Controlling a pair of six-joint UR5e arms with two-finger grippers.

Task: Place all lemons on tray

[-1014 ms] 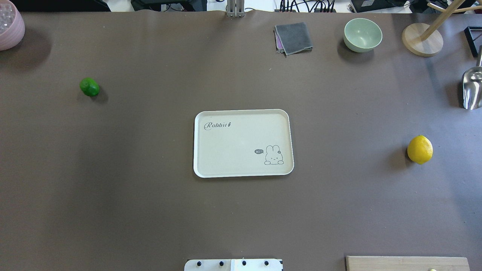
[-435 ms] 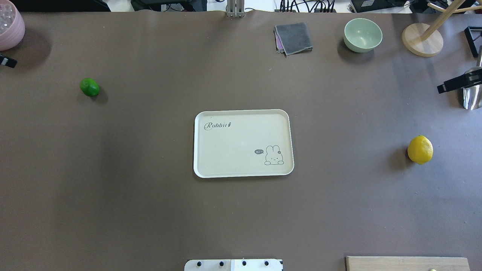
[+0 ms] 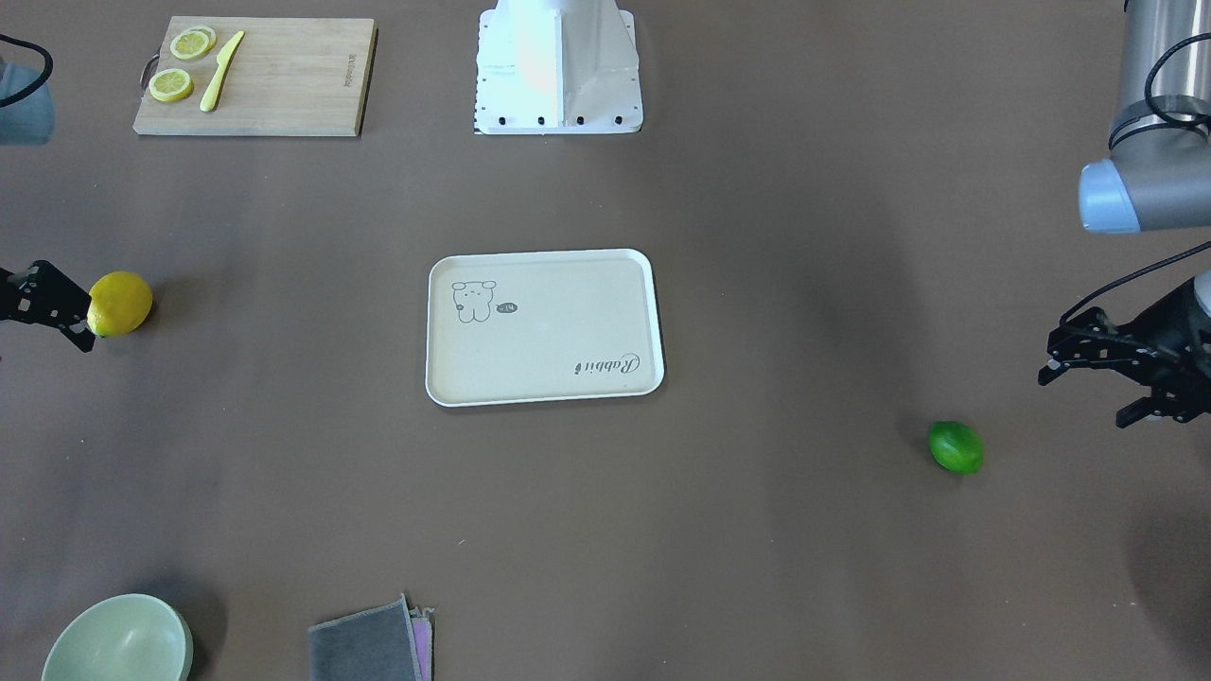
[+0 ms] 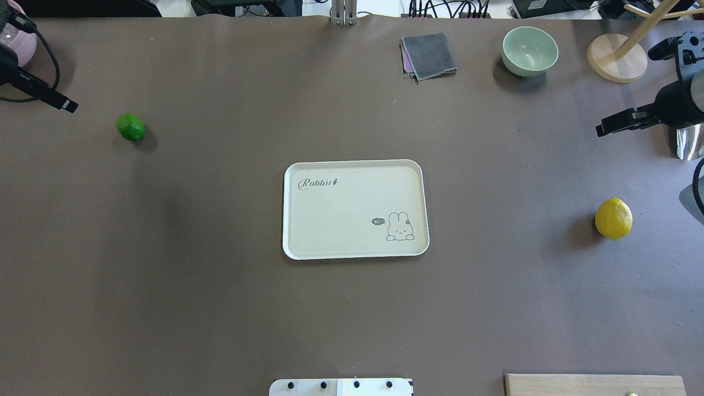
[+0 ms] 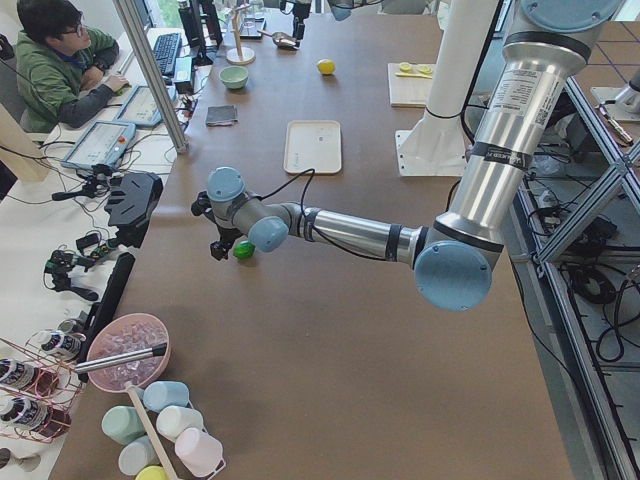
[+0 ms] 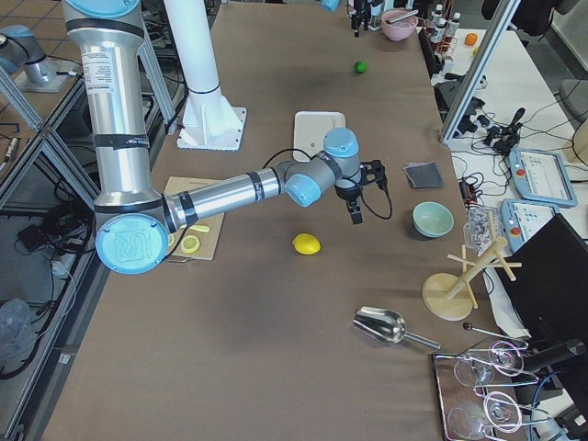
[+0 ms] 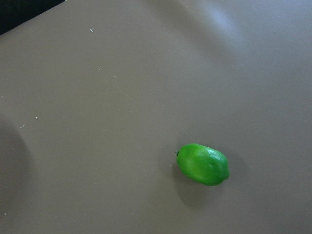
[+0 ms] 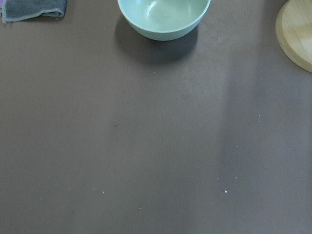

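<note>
Yellow lemon lay on table, well right of tray. Green lemon lay well left of tray. Neither touched it. I saw right gripper hovering near yellow lemon, fingers apart, holding nothing. Left gripper hovered near green lemon, fingers likewise apart.

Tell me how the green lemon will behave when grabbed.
The glossy green oval lemon lies on its side on the bare brown tabletop, so a nudge would probably roll it. Its shiny curved skin may slip from an off-centre pinch. It looks firm, likely keeping shape.
</note>
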